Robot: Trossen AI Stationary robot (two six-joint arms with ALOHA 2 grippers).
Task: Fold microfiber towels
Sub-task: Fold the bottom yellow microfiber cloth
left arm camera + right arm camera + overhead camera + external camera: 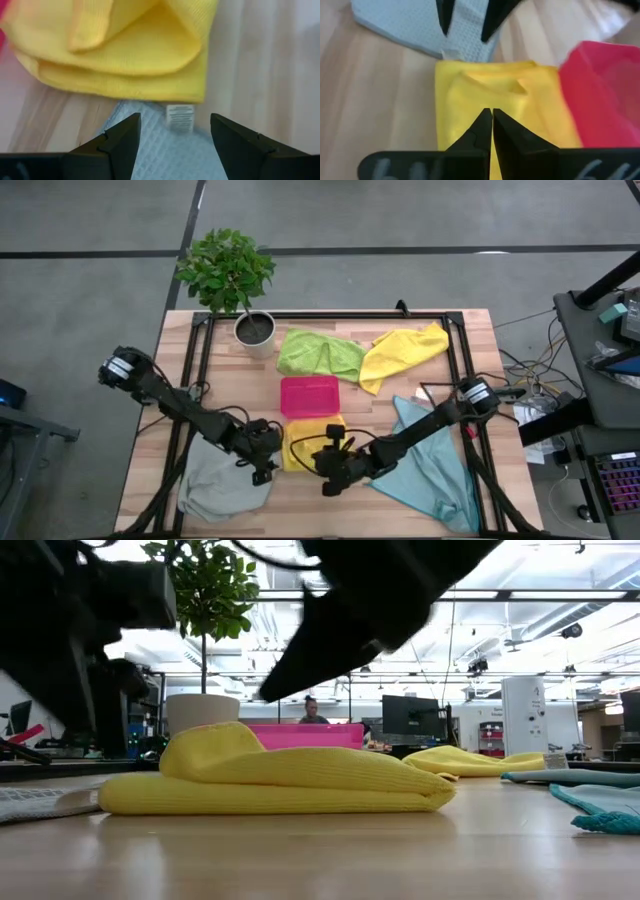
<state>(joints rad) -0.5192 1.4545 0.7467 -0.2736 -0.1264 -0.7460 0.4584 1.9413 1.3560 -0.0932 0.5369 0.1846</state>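
Reaching past the folded yellow towel [308,442], which lies just beside the pink tray [309,396], the spread left gripper [262,471] could snag its edge and undo the fold, while the pressed-together right gripper [332,480] hovers at the towel.

Two dark, jointed arms, left [190,408] and right [425,428], trail black cables and carry silver-capped motors.

- We see folded towel [312,442] between left gripper [262,463] and right gripper [330,470], touching tray [309,396] behind it.
- Another towel [222,485] lies under left gripper.
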